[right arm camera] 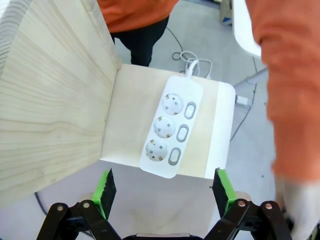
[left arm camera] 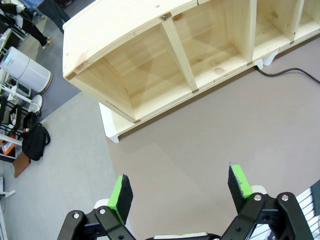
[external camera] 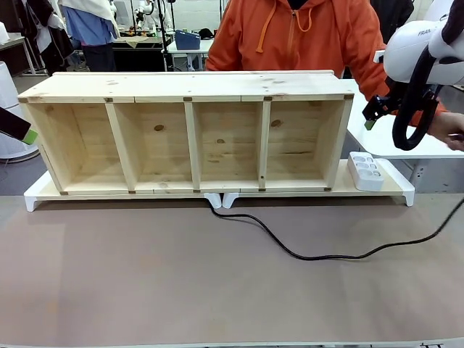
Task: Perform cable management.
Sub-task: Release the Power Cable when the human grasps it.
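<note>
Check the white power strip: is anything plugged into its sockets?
Empty. The right wrist view shows all three sockets of the power strip bare, and the black cable lies loose across the table in front of the shelf.

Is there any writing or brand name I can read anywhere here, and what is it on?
"FRAN", cut off by the black cable cover: on the white robot arm at the right of the front view.
The power strip: no readable print on it.
Nothing else legible; things in the background are too small and blurred.
</note>
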Motion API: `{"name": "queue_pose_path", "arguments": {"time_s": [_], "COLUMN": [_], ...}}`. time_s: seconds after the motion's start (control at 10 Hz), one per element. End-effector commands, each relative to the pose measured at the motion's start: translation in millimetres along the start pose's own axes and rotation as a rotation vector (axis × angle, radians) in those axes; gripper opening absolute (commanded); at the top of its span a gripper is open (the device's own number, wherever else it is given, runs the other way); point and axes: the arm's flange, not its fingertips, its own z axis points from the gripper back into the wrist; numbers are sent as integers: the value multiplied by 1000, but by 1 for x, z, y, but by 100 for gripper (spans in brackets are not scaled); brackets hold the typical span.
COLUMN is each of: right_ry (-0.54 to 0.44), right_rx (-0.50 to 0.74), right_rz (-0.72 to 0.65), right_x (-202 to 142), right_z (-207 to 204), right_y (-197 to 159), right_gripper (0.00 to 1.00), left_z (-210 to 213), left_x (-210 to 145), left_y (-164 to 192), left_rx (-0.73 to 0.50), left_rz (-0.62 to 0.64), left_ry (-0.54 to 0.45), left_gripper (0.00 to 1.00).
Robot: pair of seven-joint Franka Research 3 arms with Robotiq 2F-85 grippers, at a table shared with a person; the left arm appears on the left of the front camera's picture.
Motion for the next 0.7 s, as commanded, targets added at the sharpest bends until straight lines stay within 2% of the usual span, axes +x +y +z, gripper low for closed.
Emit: {"name": "queue_pose_path", "arguments": {"time_s": [0.0,0.6], "right_ry": [0,0], "right_rx": [8,8], "right_rz": [-10,-10], "right_x": [0,0], "right_z": [0,0], "right_y": [-1,-1], "right_gripper": [100,100], "left_z": [-1,-1], "left_x": [1,1], "left_y": [0,0], "left_rx": [2,2], "left_rz": [4,4], "left_ry": [-3,-3], "left_gripper": [100,100]}}
